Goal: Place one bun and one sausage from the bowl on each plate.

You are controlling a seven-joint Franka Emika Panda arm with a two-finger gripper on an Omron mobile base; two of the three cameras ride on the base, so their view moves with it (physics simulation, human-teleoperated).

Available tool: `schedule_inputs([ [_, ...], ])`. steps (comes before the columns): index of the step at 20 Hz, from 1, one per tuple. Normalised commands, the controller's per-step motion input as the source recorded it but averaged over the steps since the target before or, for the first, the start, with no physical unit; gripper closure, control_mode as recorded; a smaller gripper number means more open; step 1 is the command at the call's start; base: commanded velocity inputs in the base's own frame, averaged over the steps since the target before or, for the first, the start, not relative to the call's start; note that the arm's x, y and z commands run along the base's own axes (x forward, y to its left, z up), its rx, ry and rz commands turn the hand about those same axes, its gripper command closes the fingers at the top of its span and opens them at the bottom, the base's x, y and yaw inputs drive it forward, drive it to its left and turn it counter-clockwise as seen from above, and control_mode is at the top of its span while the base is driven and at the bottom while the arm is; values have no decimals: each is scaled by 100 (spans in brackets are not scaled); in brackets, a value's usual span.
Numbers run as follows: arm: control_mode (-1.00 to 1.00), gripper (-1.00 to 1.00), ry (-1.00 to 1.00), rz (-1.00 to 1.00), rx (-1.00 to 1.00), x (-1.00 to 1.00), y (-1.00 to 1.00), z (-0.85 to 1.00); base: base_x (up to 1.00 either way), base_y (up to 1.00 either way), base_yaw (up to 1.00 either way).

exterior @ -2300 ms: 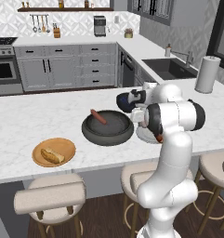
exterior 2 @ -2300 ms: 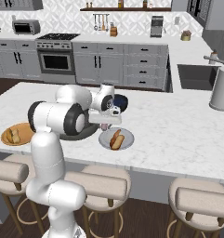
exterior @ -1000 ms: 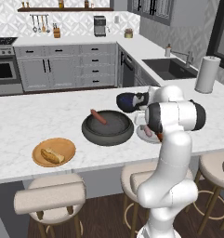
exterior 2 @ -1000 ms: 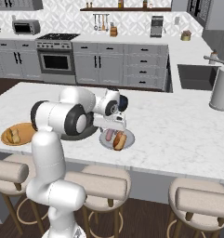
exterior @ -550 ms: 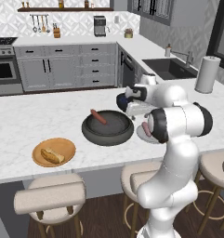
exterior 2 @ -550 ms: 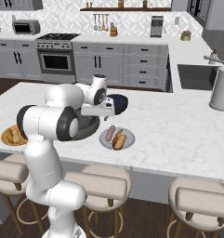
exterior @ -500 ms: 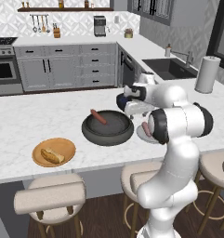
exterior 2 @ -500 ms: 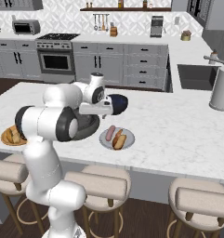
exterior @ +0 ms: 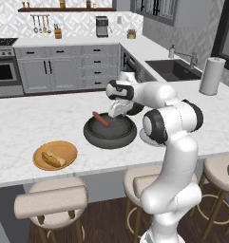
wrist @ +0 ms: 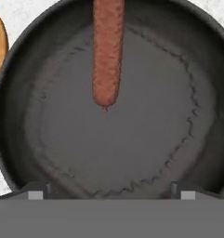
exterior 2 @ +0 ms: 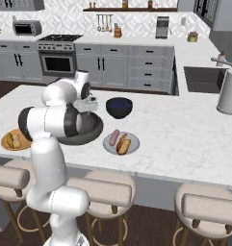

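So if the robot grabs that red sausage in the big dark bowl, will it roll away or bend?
The sausage is a smooth, round cylinder, so a nudge from the side would probably roll it. It looks straight and firm, so likely little bending. The bowl curves up around it, which should stop it escaping. The gripper above is open.

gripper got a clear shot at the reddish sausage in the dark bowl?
Probably yes. The gripper hangs open over the dark bowl, and the reddish sausage leans alone against the bowl's side, nothing on top of it or beside it.
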Motion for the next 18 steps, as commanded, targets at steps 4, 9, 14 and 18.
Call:
schedule_inputs([
  [4,-100,-100,8,22,0,13,75,-34,0,0,0],
  [9,-100,-100,2,3,0,34,28,-28,0,0,0],
  [14,-100,-100,0,0,0,44,3,-45,0,0,0],
  [18,-100,-100,0,0,0,34,14,-21,0,0,0],
])
